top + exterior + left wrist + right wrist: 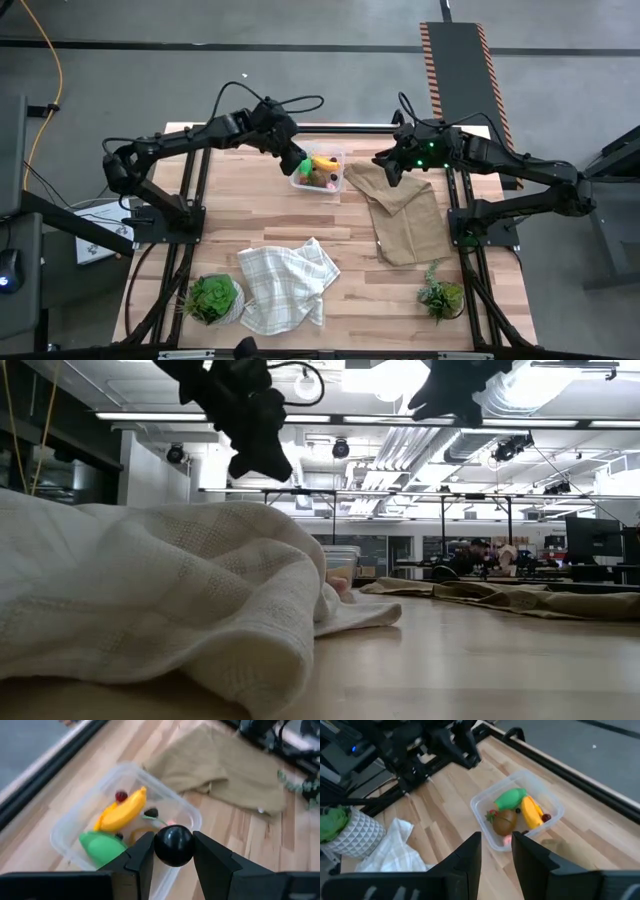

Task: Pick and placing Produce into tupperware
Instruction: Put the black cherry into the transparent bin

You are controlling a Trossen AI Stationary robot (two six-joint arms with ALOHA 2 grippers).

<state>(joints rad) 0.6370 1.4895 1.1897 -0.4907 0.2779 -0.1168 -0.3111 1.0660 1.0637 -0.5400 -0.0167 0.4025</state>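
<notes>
Plain wooden slatted table [400, 290] underneath it all, with a rumpled tan cloth [405, 215] over by the right arm and a white checked cloth [285, 285] bunched up near the front edge. Neither looks like part of the job.

Left gripper [295, 160] parked right above the small clear square plastic container [60, 837] at the far middle of the table, fingers clamped on a shiny dark round berry [173, 845]. Held straight over the open tub, presumably so a release drops it inside.

Right gripper [496, 842] hanging over the tan cloth just beside the tub, fingers slightly apart with nothing between them. Looks like waiting out of the way.

Already in the tub: long yellow toy banana [122, 812], chunky green piece [100, 847], brown kiwi-like oval [505, 821], tiny red berry [121, 796]. Pretty far along, by my guess.
</notes>
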